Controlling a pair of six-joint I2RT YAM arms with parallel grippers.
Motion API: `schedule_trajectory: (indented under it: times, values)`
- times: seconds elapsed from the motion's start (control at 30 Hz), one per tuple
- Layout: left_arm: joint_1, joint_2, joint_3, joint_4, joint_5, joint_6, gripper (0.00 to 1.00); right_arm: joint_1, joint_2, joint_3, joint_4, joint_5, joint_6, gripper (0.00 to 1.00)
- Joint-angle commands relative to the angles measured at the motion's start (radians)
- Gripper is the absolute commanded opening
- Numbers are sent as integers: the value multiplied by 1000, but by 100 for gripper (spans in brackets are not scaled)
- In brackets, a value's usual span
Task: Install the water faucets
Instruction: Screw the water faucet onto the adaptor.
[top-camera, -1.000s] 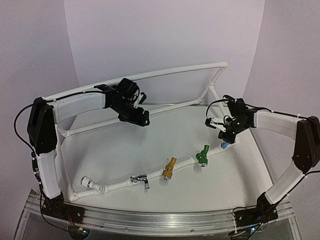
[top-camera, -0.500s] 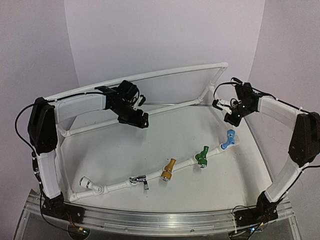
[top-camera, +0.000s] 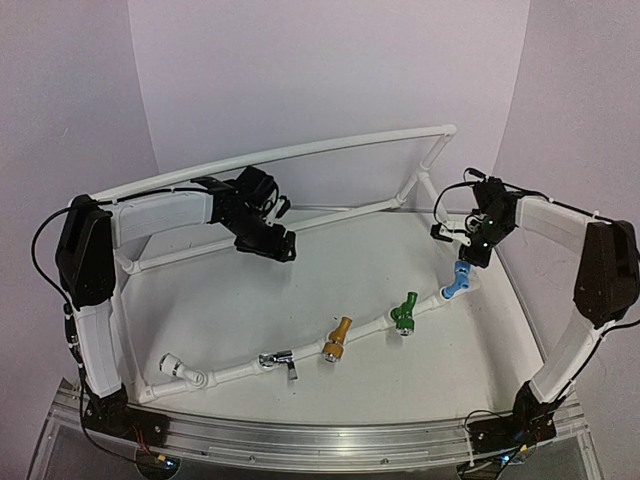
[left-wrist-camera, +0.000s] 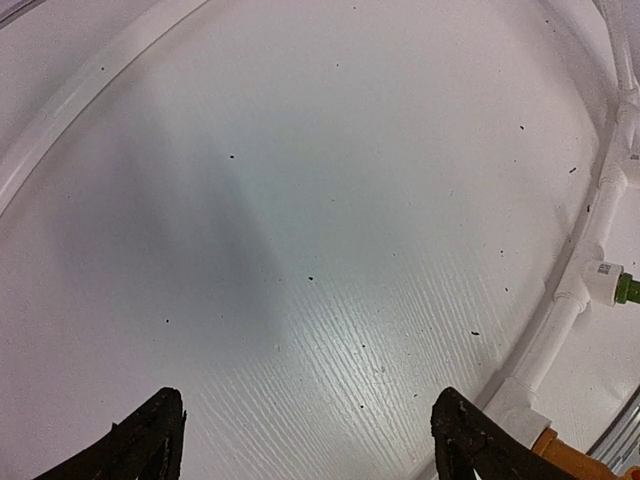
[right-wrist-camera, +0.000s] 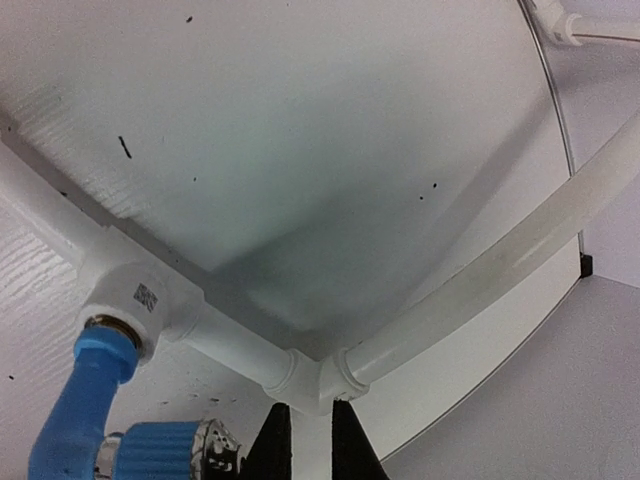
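Five small tap-shaped water faucets are sitting along the white PVC pipe run (top-camera: 240, 371) crossing the white desk (top-camera: 300, 290) near its front edge: white faucet, silver faucet (top-camera: 280, 358), yellow faucet (top-camera: 338, 338), green faucet (top-camera: 405, 310), and blue faucet (top-camera: 457, 278) nearest the right edge. Your right pincer (top-camera: 470, 255) is hovering just above the blue faucet, jaws together on nothing. Your left pincer (top-camera: 280, 243) is hanging, jaws apart, toward the far-left corner. Likely light, stiff and slick: be gripping the coloured body, not the round nozzle.
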Motion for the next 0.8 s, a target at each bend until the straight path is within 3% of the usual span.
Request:
schedule_trajectory:
  times: [0.0,0.2,0.33,0.53,0.77]
  values:
    - [7,-4,-1,33,13,-14,85,-51,-13,-22,-77,24,-84,11]
    - [7,18,26,26,19,-3,85,-88,-29,-29,-100,-12,-105,11]
    - [7,36,47,16,26,0,85,-85,-11,70,-126,-90,-56,14]
    - [7,58,76,6,30,1,85,-21,21,179,-146,-118,14,16]
    - [7,53,76,-6,25,6,85,45,42,145,-139,-96,23,16]
